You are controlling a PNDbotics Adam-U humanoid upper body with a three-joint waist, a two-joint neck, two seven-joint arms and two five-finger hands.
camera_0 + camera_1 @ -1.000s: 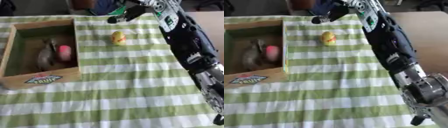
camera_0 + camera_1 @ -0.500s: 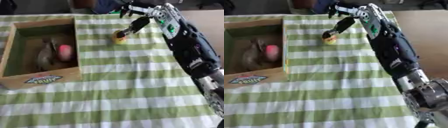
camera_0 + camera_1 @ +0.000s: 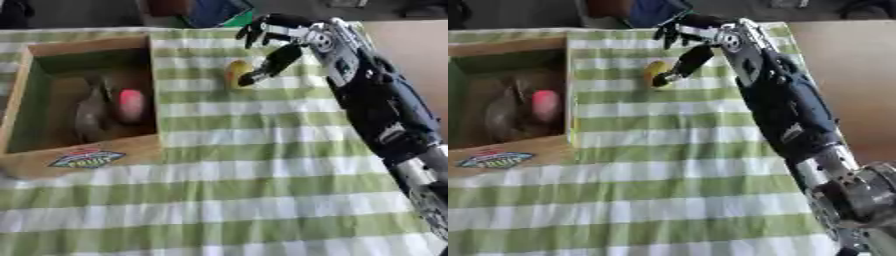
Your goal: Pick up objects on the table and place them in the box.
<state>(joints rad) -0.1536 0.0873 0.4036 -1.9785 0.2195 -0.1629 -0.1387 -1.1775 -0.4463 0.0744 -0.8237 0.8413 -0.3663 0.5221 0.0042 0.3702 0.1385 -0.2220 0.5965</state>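
The right robot hand point(image 3: 278, 37) hangs released over the checked surface point(image 3: 262, 170), one finger reaching down to touch the small yellow object point(image 3: 235, 73) at its 5 o'clock. The wooden box point(image 3: 83, 155) sits at the object's 9 o'clock.

Green-and-white checked tabletop point(image 3: 262, 190) carries a wooden box point(image 3: 96, 155) at left, a small yellow object point(image 3: 234, 73) lying further back.

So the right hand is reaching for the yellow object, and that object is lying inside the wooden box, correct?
Not quite. The right hand is reaching for the yellow object, but it lies on the striped tablecloth outside the wooden box, as the left eye view shows.
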